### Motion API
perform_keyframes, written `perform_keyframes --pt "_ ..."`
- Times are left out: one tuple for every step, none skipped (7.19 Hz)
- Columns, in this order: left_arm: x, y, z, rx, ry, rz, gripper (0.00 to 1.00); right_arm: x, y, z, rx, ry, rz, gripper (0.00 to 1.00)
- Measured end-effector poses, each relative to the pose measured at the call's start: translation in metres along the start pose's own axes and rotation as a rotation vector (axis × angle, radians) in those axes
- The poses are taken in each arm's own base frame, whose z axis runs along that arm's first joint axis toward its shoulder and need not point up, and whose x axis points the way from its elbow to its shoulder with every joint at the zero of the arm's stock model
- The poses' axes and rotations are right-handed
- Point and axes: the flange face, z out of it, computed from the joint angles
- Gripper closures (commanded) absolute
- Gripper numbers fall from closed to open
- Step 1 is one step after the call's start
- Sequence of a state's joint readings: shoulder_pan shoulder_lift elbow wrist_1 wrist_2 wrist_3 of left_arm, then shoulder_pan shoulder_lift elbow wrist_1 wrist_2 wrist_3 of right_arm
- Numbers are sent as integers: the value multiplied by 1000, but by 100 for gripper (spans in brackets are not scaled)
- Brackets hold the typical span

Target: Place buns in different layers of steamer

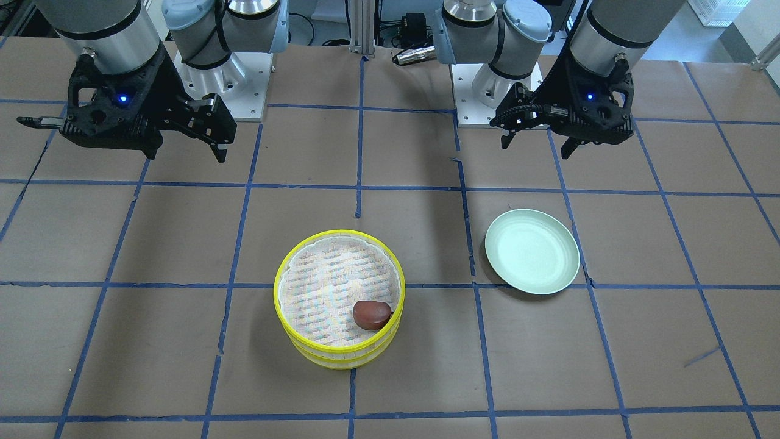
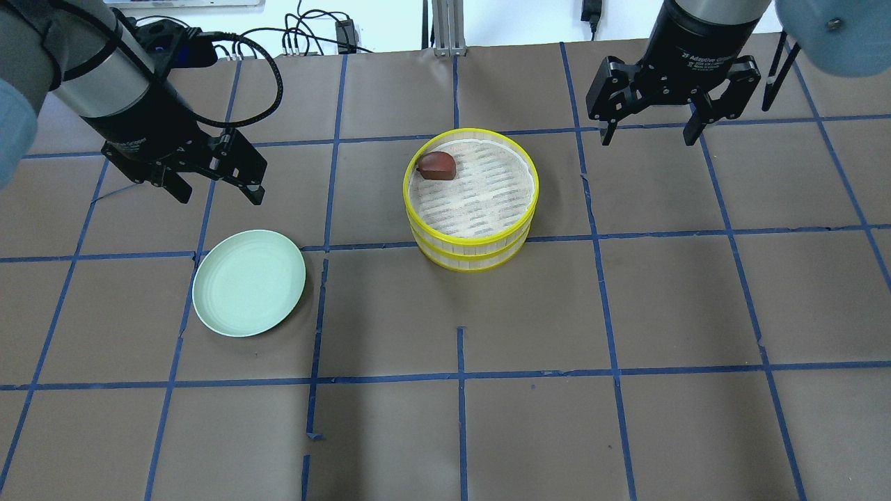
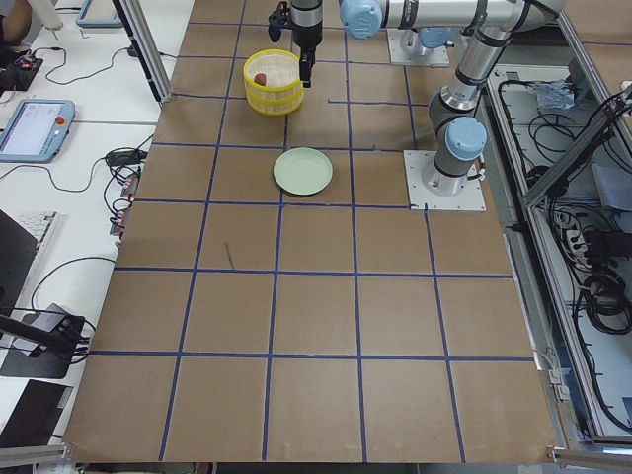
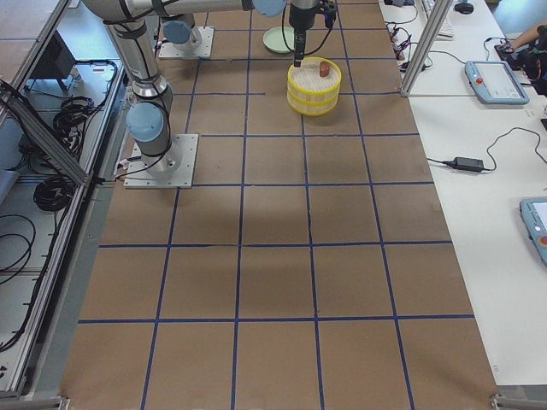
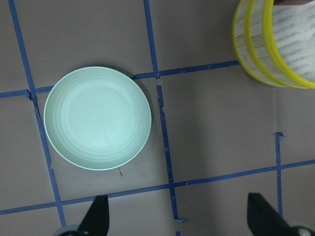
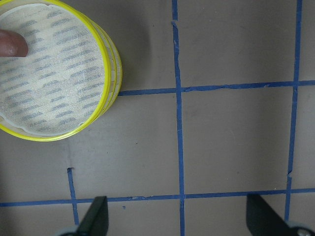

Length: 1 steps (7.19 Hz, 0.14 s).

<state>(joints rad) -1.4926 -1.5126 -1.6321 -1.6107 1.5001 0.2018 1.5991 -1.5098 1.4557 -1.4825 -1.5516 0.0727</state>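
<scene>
Two steamer layers stand stacked mid-table: the top layer [image 1: 336,234] [image 2: 471,130] on the lower layer [image 1: 341,361] [image 2: 473,261]. A dark reddish-brown bun [image 1: 372,314] [image 2: 436,165] lies on the top layer's woven bottom against its rim, and shows at the edge of the right wrist view [image 6: 12,43]. The white bun is hidden in every view. My left gripper [image 1: 536,146] [image 2: 219,195] hangs open and empty above the table behind the plate. My right gripper [image 1: 183,152] [image 2: 647,136] hangs open and empty, well off to the stack's side.
A pale green plate [image 1: 532,251] [image 2: 248,282] [image 5: 97,118] lies empty on the brown paper table beside the stack, on my left arm's side. Blue tape lines grid the table. The arm bases stand at the table's robot edge.
</scene>
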Motion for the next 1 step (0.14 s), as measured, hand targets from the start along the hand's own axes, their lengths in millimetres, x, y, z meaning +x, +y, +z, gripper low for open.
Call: perform_keyframes --pt "0 0 0 0 1 1 0 0 0 1 0 0 1 0"
